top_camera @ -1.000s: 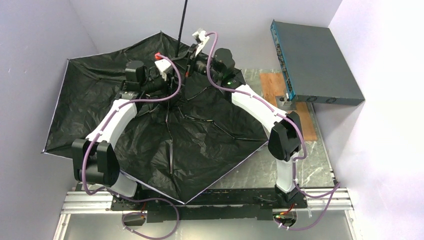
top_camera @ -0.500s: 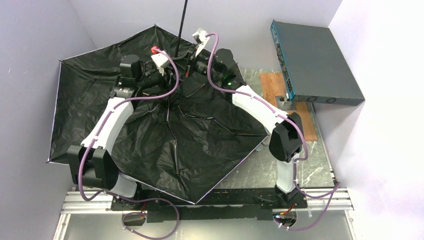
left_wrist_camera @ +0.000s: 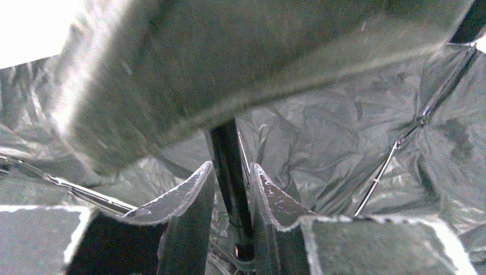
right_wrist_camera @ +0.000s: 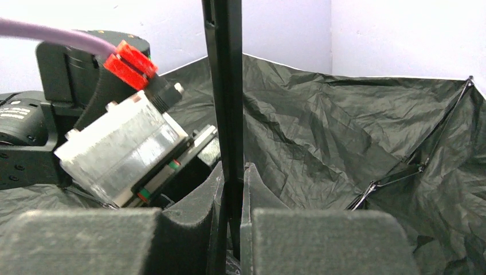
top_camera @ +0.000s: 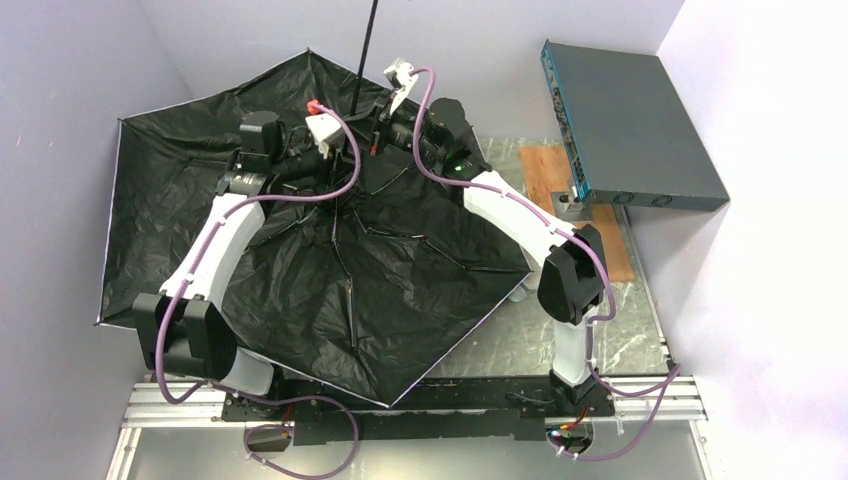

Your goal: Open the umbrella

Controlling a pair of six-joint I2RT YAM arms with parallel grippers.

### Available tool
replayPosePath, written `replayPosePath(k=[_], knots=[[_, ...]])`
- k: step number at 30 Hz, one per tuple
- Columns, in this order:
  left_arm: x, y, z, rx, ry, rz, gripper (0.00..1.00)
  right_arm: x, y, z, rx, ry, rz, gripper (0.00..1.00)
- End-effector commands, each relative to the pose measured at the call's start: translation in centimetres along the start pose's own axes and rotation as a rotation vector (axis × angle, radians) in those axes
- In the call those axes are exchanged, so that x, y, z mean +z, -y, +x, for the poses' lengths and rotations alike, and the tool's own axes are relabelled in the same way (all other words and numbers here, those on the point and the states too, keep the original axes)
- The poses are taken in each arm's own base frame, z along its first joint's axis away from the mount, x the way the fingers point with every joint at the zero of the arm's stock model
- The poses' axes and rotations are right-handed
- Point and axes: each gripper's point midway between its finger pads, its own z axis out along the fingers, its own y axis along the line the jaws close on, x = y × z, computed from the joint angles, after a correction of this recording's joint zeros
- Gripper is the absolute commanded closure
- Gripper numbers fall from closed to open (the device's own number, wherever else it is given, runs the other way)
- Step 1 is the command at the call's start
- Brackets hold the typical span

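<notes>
We are seeing the umbrella (top_camera: 420, 300) lying upside down over the left half of the tabletop (top_camera: 640, 330). Its canopy (top_camera: 190, 200) is spilling past the left edge and reaching almost to the near edge, black lining facing up. The thin black shaft (top_camera: 366, 50) is rising from the hub close to the middle of the far edge. The right hand (right_wrist_camera: 232, 169) is pinching that shaft, its fingers (right_wrist_camera: 195, 229) pressing against it on both sides. Lower down, the left hand (left_wrist_camera: 232, 167) is straddling the same shaft. It appears to be still closing around it, though the wrist view is blurred and we are hedging on whether both pads are touching. We are judging the task as nearly done: the ribs (top_camera: 345, 290) are fanning outward and the panels are spreading wide. What is giving us pause is the slack, wrinkled fabric on the near side, which is suggesting that the frame is not fully taut. We are not able to see the runner or its catch, so whether the frame is locking we cannot tell. What is likely remaining is a last push to seat it, then both hands letting go.
</notes>
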Motion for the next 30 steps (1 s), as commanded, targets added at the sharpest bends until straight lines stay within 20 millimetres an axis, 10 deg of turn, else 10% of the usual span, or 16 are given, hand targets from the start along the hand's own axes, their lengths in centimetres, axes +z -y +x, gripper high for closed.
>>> replayPosePath(k=[1,6,9,11,16,20,30], knots=[[-0.7,-1.5,4.9,0.0,-0.11,-0.04,0.67,-0.9,-4.5,-10.5,-0.119,0.226,-0.082,1.0],[-1.2,-1.9,7.6,-0.009,-0.171,-0.054,0.68,-1.4,-5.1,-11.9,-0.133,0.248,-0.092,1.0],[-1.7,-2.9,7.6,-0.013,-0.174,-0.091,0.86,-1.7,-5.2,-12.0,-0.136,0.244,-0.096,1.0],[-2.1,-3.6,5.9,0.009,-0.141,-0.116,1.0,-1.9,-5.2,-11.1,-0.146,0.214,-0.102,1.0],[-3.3,-4.9,-1.6,0.092,-0.003,-0.165,1.0,-3.8,-4.3,-6.3,-0.183,0.076,-0.089,0.44],[-4.4,-4.6,-7.5,0.146,0.108,-0.152,1.0,-6.7,-3.4,-1.9,-0.204,-0.061,-0.032,0.17],[-9.1,-6.7,-12.8,0.616,0.04,-0.34,1.0,-16.5,-1.5,1.3,-0.109,-0.308,0.151,0.04]])
